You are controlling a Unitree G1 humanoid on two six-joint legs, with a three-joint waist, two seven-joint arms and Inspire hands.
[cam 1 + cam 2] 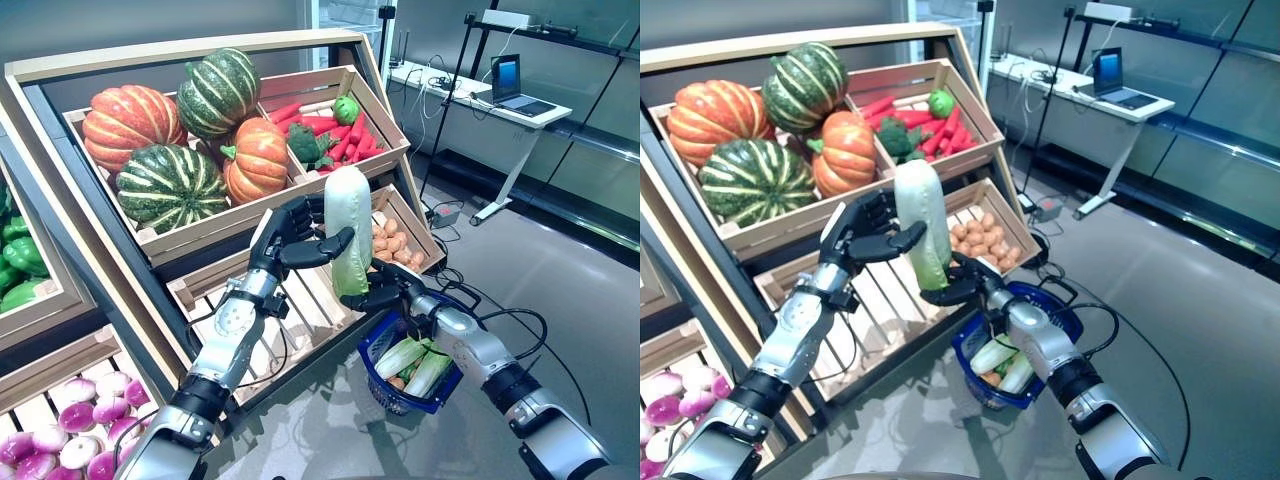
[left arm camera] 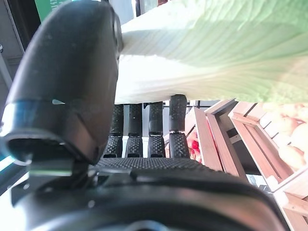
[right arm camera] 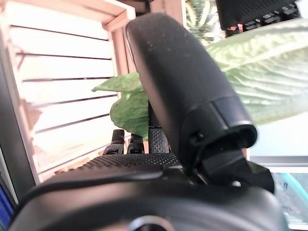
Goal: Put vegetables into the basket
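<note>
A long pale cabbage (image 1: 348, 215) with a white stalk end up and green leaves down is held upright in front of the wooden stand. My left hand (image 1: 290, 235) is shut on its upper part, thumb in front and fingers behind; the left wrist view shows the thumb (image 2: 67, 86) against the cabbage (image 2: 216, 43). My right hand (image 1: 395, 290) is open at the leafy lower end (image 3: 260, 72), thumb (image 3: 178, 86) over the leaf. The blue basket (image 1: 372, 350) stands on the floor below the right hand, holding pale green leafy cabbages (image 1: 410, 360) and something orange (image 1: 397, 382).
The slanted wooden stand (image 1: 180, 250) with crates fills the left side. A slatted crate (image 1: 300, 310) lies just behind the hands. A white desk with a laptop (image 1: 510, 90) stands at the back right. Grey floor (image 1: 560, 270) lies to the right of the basket.
</note>
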